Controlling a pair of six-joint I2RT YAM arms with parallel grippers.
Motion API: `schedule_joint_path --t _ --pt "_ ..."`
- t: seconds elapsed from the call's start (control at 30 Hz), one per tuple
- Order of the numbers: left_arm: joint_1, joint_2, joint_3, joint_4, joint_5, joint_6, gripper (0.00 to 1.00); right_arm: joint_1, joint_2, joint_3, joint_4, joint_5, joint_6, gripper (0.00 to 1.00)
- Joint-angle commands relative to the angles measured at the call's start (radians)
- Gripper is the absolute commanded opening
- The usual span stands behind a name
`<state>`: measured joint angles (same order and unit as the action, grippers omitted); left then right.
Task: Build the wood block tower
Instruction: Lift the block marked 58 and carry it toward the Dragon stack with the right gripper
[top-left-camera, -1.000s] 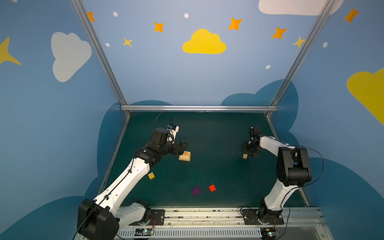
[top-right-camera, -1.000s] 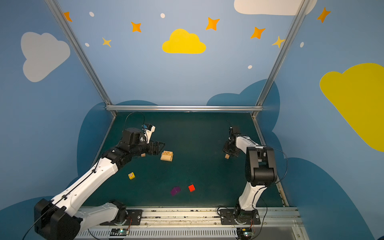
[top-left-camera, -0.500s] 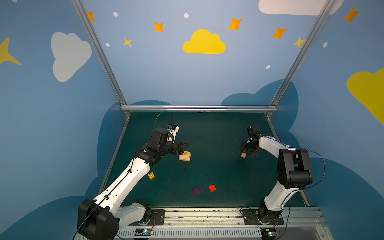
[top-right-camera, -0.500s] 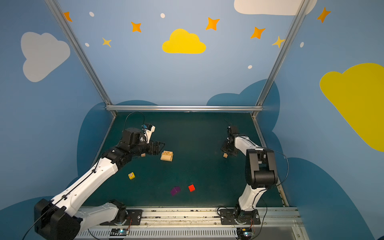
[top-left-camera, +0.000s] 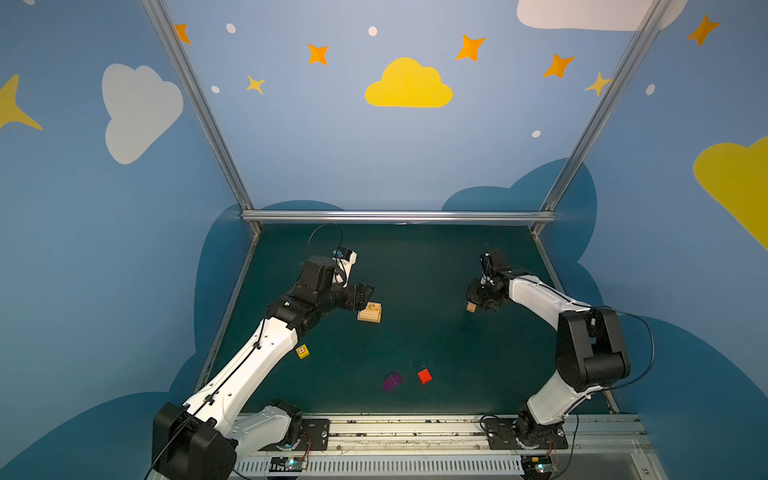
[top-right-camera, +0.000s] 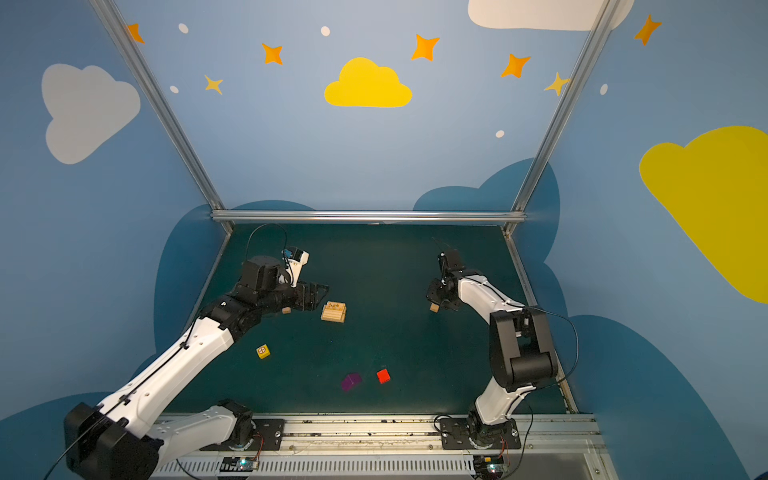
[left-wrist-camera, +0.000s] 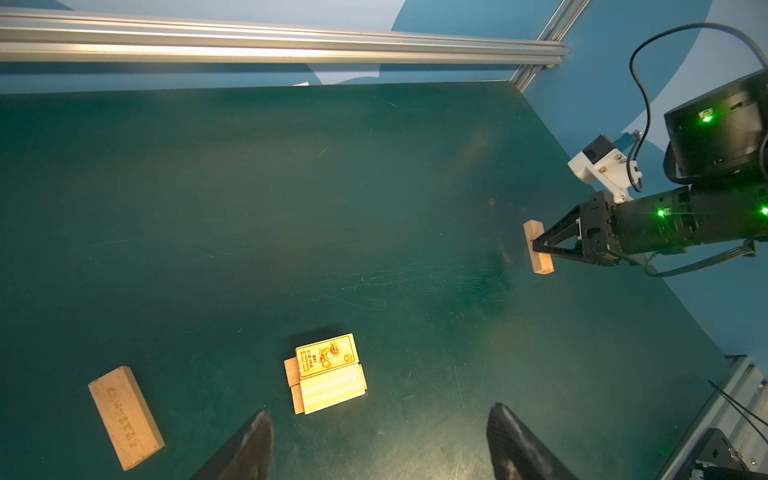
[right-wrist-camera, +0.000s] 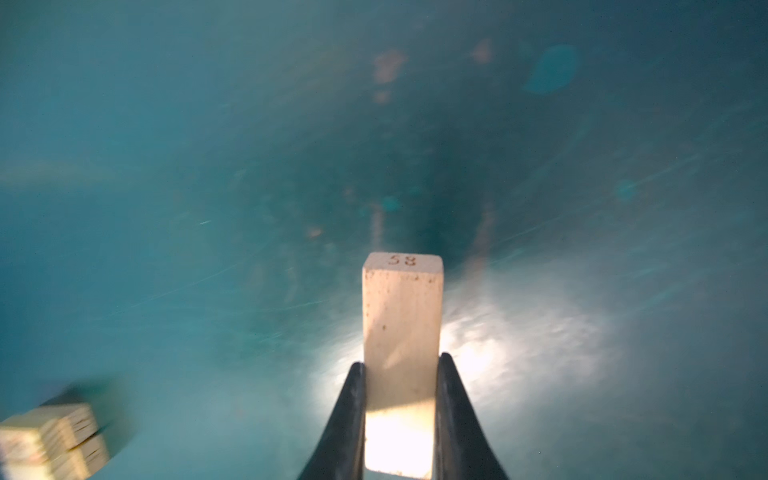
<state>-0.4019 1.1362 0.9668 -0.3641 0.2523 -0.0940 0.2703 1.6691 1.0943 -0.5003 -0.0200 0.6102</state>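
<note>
The tower (top-left-camera: 369, 312) (top-right-camera: 333, 311) is a low stack of tan planks on the green table, its top plank printed in orange (left-wrist-camera: 326, 356). My left gripper (left-wrist-camera: 381, 409) (top-left-camera: 365, 293) hovers open just beside it, holding nothing. A loose plank (left-wrist-camera: 124, 415) lies near that gripper. Out to the right, my right gripper (right-wrist-camera: 401, 361) (top-left-camera: 476, 297) is shut on a pale wood plank (right-wrist-camera: 401, 311) (left-wrist-camera: 538, 253) and holds it above the table. The yellow cube (top-left-camera: 302, 351), the purple cube (top-left-camera: 392, 382) and the red cube (top-left-camera: 424, 376) lie apart nearer the front.
An aluminium rail (top-left-camera: 397, 216) borders the back of the table, with slanted frame posts (top-left-camera: 540, 245) at the sides. The arm bases sit on a metal track (top-left-camera: 415, 432) along the front edge. Blue walls enclose the cell.
My right gripper has carried its plank a little leftward, toward the middle of the table. The left arm and the tower have hardly moved.
</note>
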Motion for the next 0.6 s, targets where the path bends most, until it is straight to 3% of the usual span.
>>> schedule_joint_path --t 0.0,0.57 --pt "-0.004 -0.013 0.028 -0.020 -0.004 -0.009 0.81 0.037 -0.031 0.017 0.003 -0.007 0.050 0.04" --pt "-0.010 -0.014 0.052 -0.068 0.001 -0.005 0.81 0.353 -0.047 0.134 0.021 -0.017 0.198 0.00"
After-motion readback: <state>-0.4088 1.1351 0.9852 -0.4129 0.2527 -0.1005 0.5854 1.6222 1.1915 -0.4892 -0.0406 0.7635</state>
